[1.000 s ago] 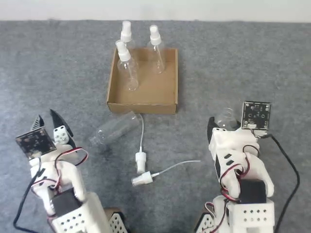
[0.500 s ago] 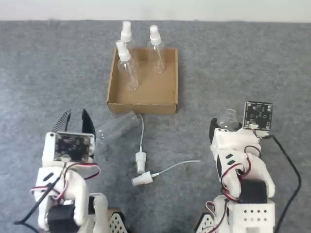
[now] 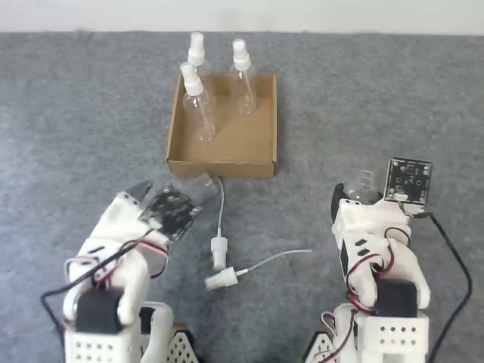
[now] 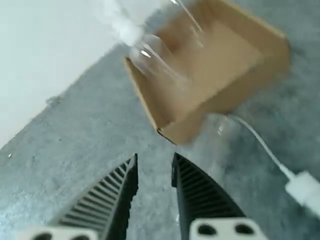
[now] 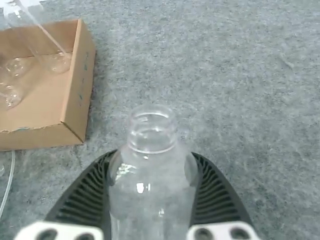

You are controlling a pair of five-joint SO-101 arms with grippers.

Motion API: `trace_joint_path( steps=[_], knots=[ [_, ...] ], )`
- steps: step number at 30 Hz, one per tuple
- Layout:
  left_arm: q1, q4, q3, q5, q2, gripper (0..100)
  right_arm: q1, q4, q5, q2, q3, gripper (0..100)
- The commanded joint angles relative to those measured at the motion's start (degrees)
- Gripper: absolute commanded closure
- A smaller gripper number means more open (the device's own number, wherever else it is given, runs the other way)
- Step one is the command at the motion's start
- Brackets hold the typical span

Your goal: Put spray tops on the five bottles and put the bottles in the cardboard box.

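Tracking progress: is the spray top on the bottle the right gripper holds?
Off. The bottle in the right gripper shows an open, bare neck.

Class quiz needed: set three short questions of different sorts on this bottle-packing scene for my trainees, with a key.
1. True or false: the bottle in the right end effector wears a spray top.
2. How many capped bottles stand in the cardboard box? A two, B three, C five.
3. Fill the blank: ___ loose spray tops lie on the table.
Key: 1 false; 2 B; 3 two.
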Motion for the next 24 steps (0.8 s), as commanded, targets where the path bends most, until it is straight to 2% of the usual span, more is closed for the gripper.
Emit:
trace_joint_path(
  steps=[1, 9, 14, 19, 24],
  knots=[
    [1.8, 6.2, -8.6, -9.3, 9.9, 90, 0.8, -2.2, -0.8, -1.9, 1.1, 97.9],
    [2.6, 9.0, -12.0, -22.2, 17.9, 89, 1.2, -4.0, -0.7, -1.9, 2.5, 97.9],
    [2.5, 10.5, -12.1, -27.1, 23.3, 78, 5.1, -4.1, -0.8, -1.9, 2.4, 97.9],
    [4.2, 12.0, -12.2, -35.5, 29.2, 78, 5.7, -4.1, -0.8, -1.9, 2.5, 97.9],
    [8.0, 12.2, -12.4, -40.2, 35.9, 78, 5.8, -4.0, -0.6, -1.9, 2.6, 97.9]
  ],
)
